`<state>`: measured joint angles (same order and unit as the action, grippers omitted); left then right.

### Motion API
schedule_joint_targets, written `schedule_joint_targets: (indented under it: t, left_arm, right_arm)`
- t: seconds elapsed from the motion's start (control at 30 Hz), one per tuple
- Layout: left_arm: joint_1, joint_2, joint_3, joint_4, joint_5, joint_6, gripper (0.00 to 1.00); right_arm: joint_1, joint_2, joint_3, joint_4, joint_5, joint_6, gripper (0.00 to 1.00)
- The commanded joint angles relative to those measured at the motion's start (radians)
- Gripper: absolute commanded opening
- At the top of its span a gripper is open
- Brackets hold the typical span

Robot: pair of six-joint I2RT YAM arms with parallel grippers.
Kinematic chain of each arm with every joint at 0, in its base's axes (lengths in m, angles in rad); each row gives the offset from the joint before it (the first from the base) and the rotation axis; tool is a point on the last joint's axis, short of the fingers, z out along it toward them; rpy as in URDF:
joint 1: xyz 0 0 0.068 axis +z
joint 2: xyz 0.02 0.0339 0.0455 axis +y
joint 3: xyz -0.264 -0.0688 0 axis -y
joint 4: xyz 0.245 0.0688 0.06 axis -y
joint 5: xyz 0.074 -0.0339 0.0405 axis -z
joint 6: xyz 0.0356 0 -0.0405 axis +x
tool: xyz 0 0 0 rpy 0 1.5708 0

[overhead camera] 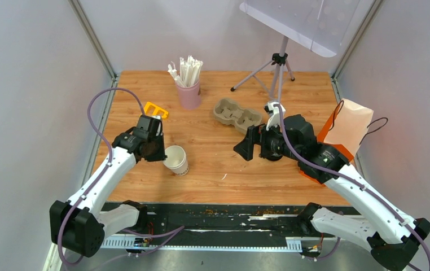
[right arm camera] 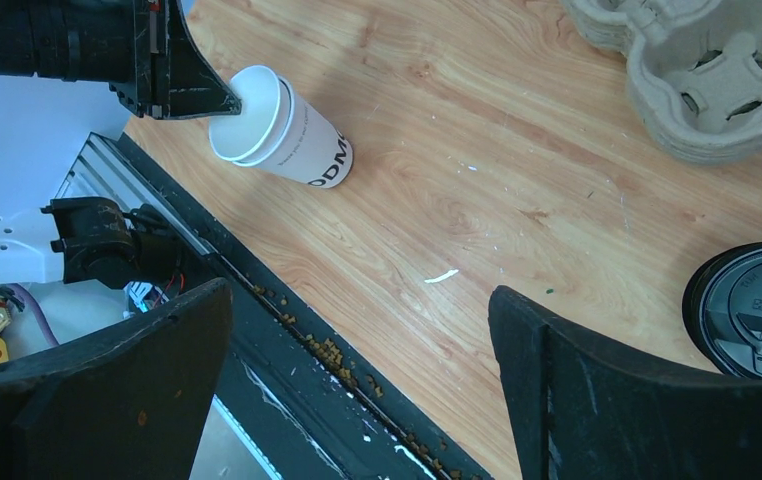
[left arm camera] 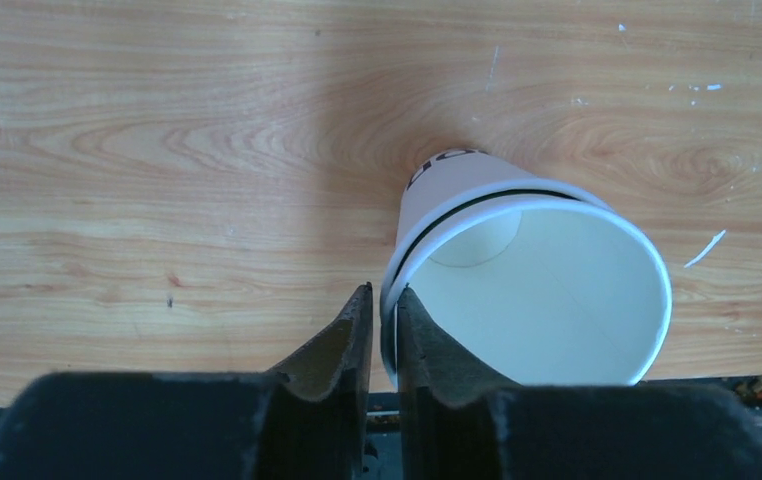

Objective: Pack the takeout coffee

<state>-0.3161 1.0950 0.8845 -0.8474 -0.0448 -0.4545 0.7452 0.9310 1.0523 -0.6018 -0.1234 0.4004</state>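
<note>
Two whitish cups (overhead camera: 176, 160), one pulp carrier (overhead camera: 237, 114), one black lid (right arm camera: 752, 310).

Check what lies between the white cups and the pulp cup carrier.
Nothing: only bare tabletop separates the white cups from the carrier, clearest in the right wrist view.

A: The table (overhead camera: 201, 135) was matt, grained wood. The cups (left arm camera: 527, 290)?
B: Smooth white paper. The carrier (right arm camera: 697, 70) looked like rough moulded pulp, the lid (right arm camera: 752, 310) glossy black plastic, and the fingers (left arm camera: 342, 345) of the left gripper (left arm camera: 383, 300) matt black, a bit scuffed.
</note>
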Motion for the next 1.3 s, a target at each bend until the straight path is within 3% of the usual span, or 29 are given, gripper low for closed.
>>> schedule_joint_targets:
  t: [0.0, 0.13, 0.37, 0.6, 0.77, 1.1, 1.27]
  left_arm:
    - [-0.023, -0.010, 0.048, -0.018, -0.031, -0.011, 0.24]
    - [-0.023, -0.006, 0.066, -0.014, -0.030, -0.001, 0.30]
    - [-0.024, 0.000, 0.044, 0.037, 0.071, -0.006, 0.31]
    - [-0.024, 0.007, 0.067, 0.010, 0.056, 0.010, 0.19]
    - [-0.024, 0.001, 0.088, -0.006, 0.056, 0.018, 0.00]
    - [-0.024, -0.020, 0.146, 0.009, 0.185, -0.073, 0.00]
    - [-0.024, -0.033, 0.159, 0.033, 0.278, -0.130, 0.00]
  right_arm:
    - [0.004, -0.002, 0.001, 0.026, -0.012, 0.034, 0.99]
    - [0.005, 0.006, 0.004, 0.022, -0.016, 0.037, 0.98]
    - [0.004, 0.021, 0.012, 0.005, -0.002, 0.041, 0.98]
    - [0.004, 0.028, -0.003, 0.016, -0.002, 0.050, 0.95]
    - [0.004, 0.034, -0.007, 0.021, -0.013, 0.055, 0.94]
    - [0.004, 0.084, -0.039, 0.164, -0.101, 0.152, 0.88]
    - [0.013, 0.170, -0.043, 0.257, -0.144, 0.224, 0.79]
